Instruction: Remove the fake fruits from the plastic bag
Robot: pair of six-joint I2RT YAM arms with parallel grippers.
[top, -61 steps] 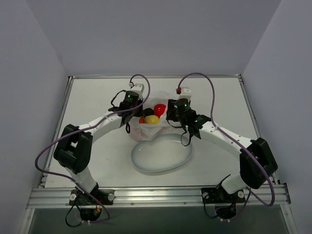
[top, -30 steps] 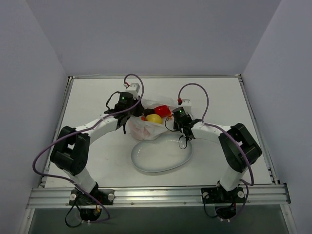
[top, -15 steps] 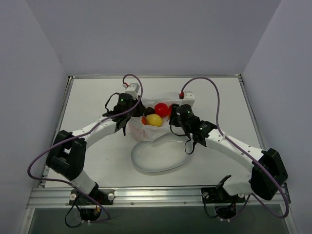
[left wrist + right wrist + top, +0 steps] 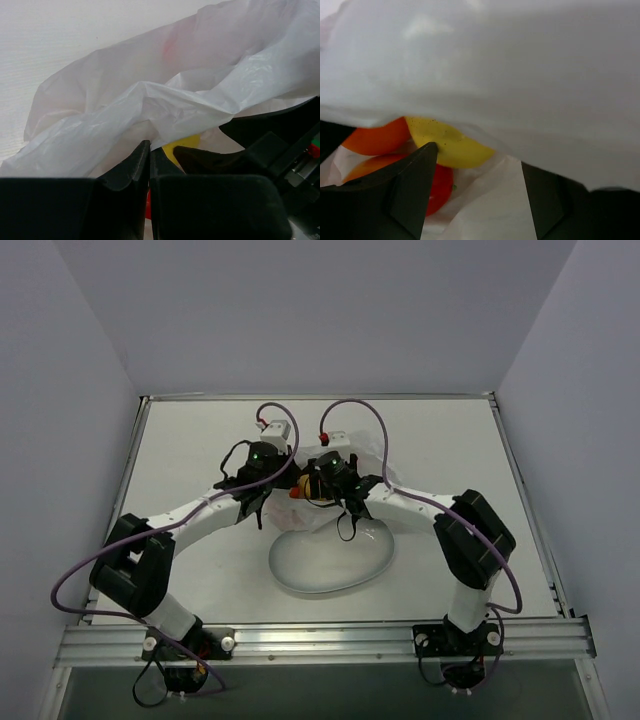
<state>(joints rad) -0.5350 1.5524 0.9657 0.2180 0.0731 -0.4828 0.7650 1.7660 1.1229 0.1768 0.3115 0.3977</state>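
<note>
Left fingers (image 4: 142,161) pinched shut on bag (image 4: 150,100) rim. Bag sits mid surface (image 4: 450,445), touching the plate's (image 4: 330,575) far side. Right fingers (image 4: 426,156) spread, empty, in the bag mouth. Yellow fruit (image 4: 447,142) just ahead between them, long axis across the gap, orange one (image 4: 377,137) beside it. Right arm's pick.

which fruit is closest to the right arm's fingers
The yellow fruit: it sits at the tip of one of the right fingers; the orange fruit lies further left, the red fruit partly behind that finger.
</note>
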